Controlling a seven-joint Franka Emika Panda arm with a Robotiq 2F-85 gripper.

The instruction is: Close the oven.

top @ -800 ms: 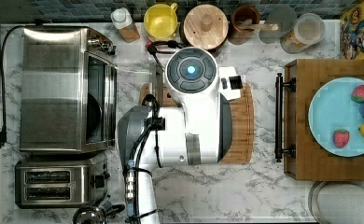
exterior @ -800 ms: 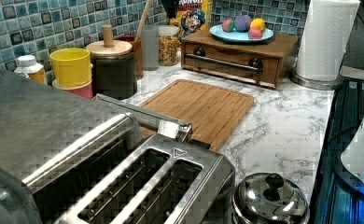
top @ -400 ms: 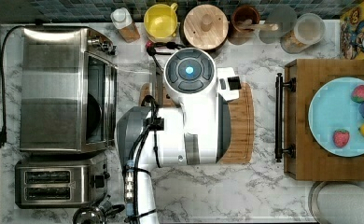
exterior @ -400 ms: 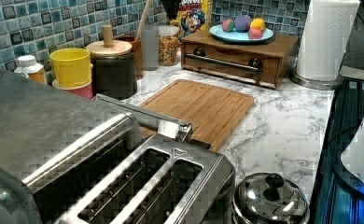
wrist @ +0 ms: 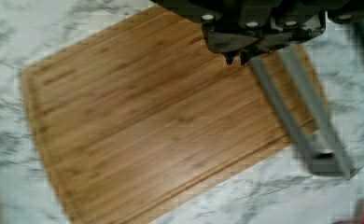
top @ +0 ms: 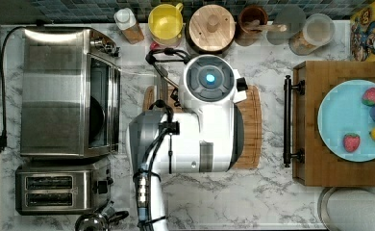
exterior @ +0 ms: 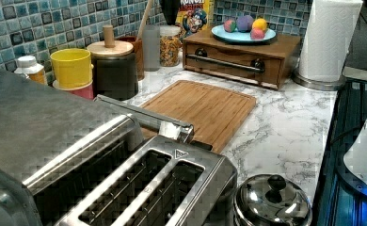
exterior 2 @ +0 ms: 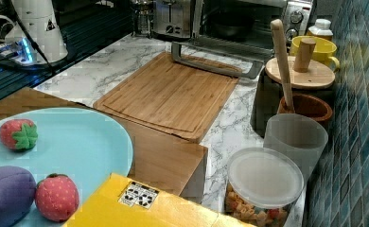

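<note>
- Oven (top: pixel 65 91) at the bench's left end in the top view; door down, bar handle (wrist: pixel 297 109) over the cutting board (wrist: pixel 152 121)
- Gripper (wrist: pixel 238 58) above that handle; fingertips close together, holding nothing

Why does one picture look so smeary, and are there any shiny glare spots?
The wrist view is blurred, most along the oven's bar handle over the cutting board. In the left view, bright highlights sit on the steel pot lid. In the top view, the arm's blue light glows.
</note>
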